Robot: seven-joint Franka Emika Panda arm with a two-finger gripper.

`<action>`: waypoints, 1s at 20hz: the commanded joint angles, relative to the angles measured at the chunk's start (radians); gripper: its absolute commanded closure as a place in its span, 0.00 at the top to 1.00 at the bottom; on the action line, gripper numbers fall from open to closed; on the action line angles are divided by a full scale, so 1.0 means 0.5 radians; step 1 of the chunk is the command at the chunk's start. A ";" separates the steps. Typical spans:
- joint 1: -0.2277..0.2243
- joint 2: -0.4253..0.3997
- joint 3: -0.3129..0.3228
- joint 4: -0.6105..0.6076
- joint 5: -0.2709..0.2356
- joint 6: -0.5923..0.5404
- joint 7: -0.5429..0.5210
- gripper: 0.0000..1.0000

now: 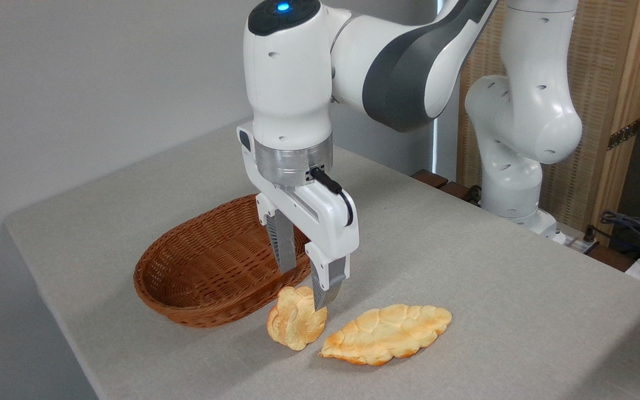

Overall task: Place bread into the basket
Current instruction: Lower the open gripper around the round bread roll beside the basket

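On the grey table (464, 289) the gripper (304, 286) reaches down with its two fingers spread apart, above the tilted bread (295, 325), just beside the basket (209, 261) and a longer flat loaf (386, 333).

Lobed golden bread (295, 325) tipped on edge, just beside empty oval wicker basket (209, 266)
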 commanded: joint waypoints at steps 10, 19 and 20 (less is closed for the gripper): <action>-0.001 0.066 0.012 -0.083 0.013 0.196 0.039 1.00; 0.008 0.109 0.012 -0.083 0.016 0.242 0.220 0.56; 0.008 0.109 0.012 -0.083 0.016 0.242 0.220 0.50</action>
